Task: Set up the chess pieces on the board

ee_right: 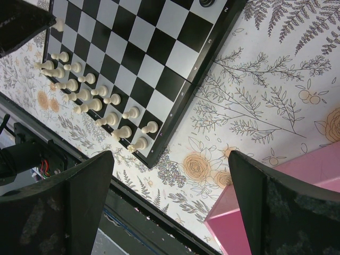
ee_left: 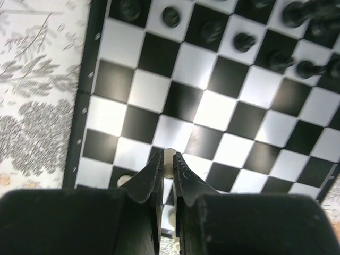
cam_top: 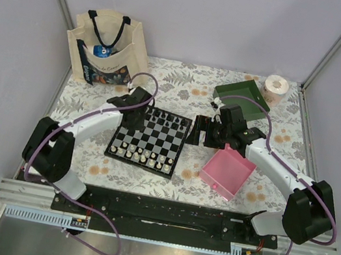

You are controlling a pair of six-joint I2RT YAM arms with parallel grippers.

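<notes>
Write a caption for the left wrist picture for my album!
The left gripper pinches a cream-white chess piece over the board, with black pieces standing on the rows beyond.

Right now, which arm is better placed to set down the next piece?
Probably left. The left gripper is shut on a white piece over the board. The right gripper is open and empty, off the board near the pink tray.

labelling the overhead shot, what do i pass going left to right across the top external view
tote bag → board → pink tray → paper roll; green tray left out, it shares the pink tray's span
</notes>
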